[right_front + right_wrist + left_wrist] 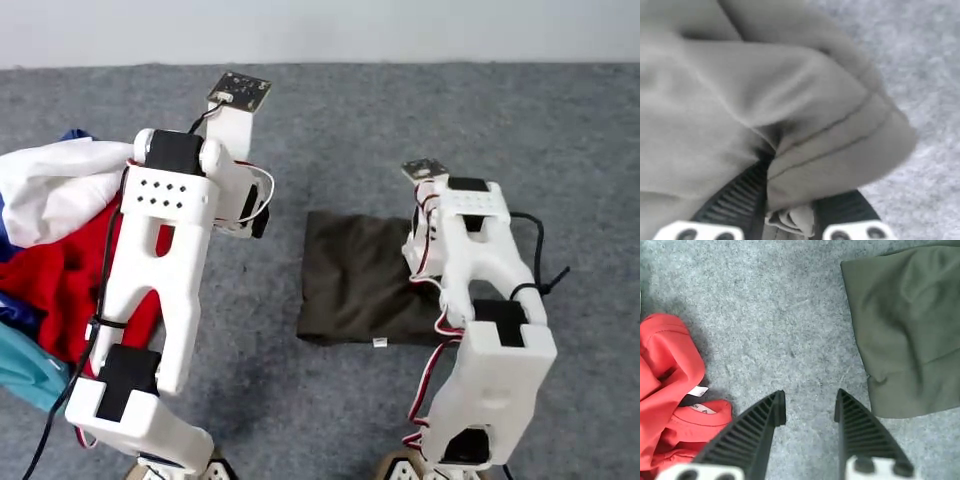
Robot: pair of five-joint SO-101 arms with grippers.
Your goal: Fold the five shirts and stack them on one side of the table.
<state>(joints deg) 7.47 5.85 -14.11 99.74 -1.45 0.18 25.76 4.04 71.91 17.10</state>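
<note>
Cloth sat bunched between the fingers of the right claw [790, 207], which was clamped on an edge of the dark olive cotton shirt [355, 280]. That shirt lay folded into a rough rectangle on the grey felt-covered table [420, 110], between the two arms. The left claw [810, 405] hung partly open and empty above bare table, between the olive shirt and a crumpled red shirt [670, 365]. The red one lay in a loose heap with a white shirt [60, 190] and a teal garment [25, 365] beside the left arm. Such fabric looked light, limp and quick to sag. A hold at a hem or corner, with both claws spaced along one edge, would likely keep a fold from collapsing.
</note>
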